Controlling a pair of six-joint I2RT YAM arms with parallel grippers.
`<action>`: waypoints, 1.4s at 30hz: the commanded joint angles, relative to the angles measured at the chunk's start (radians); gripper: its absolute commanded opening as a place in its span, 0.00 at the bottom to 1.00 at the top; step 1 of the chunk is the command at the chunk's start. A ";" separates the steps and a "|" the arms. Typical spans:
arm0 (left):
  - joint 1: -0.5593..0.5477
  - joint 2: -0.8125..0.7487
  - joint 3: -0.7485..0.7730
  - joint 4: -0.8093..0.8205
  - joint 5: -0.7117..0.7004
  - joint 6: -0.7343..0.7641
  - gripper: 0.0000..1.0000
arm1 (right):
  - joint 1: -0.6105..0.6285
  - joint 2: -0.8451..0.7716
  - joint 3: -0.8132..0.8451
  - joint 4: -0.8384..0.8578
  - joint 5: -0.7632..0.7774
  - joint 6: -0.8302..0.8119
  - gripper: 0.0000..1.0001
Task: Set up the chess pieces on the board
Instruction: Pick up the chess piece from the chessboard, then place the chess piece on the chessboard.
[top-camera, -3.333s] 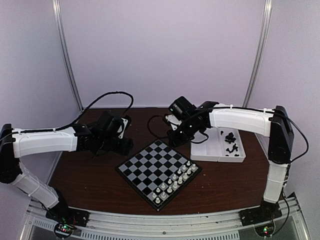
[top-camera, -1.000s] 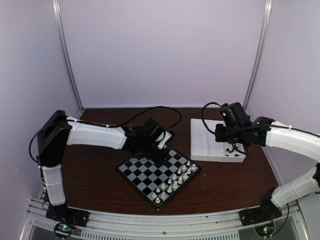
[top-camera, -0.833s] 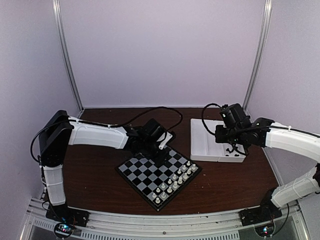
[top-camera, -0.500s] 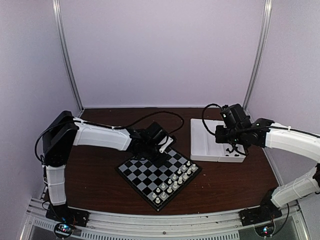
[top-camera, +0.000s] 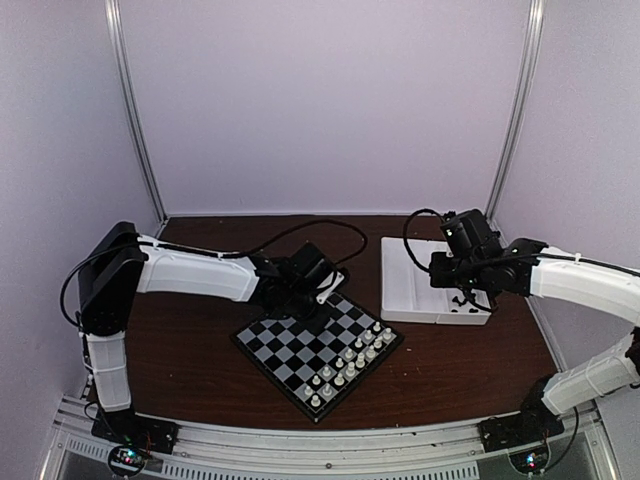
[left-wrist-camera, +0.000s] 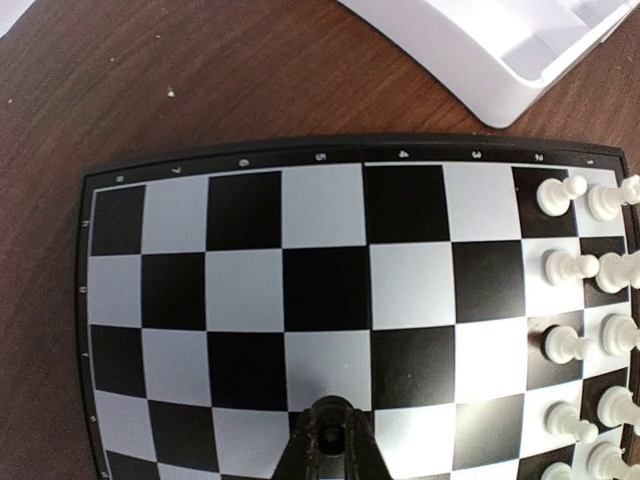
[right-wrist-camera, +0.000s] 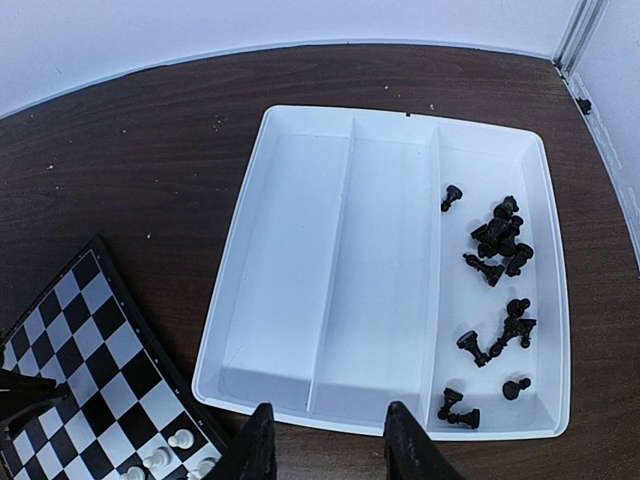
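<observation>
The left fingers (left-wrist-camera: 330, 452) are pinched over empty squares of the board (left-wrist-camera: 245, 285), a black chess piece held between them; the right fingers (right-wrist-camera: 254, 448) stand parted and empty above the tray (right-wrist-camera: 290, 280)'s near rim. The other black chess pieces (right-wrist-camera: 497, 240) lie loose in the compartment farthest from the board, so fetching another seems next, dropping between its walls. White chessmen (left-wrist-camera: 570, 265) crowd only one board edge.

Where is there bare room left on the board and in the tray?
The board is bare except one side, crowded by two rows of white pieces. In the tray, the left and middle compartments are bare; black pieces crowd the right one.
</observation>
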 joint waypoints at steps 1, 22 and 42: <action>-0.002 -0.091 -0.028 0.004 -0.079 -0.006 0.05 | -0.008 -0.005 -0.011 0.016 -0.002 0.009 0.37; 0.009 -0.284 -0.268 -0.086 -0.158 -0.108 0.02 | -0.010 0.024 -0.006 0.032 -0.026 0.007 0.37; 0.043 -0.328 -0.386 -0.038 -0.168 -0.135 0.02 | -0.010 0.020 0.014 0.012 -0.019 -0.005 0.37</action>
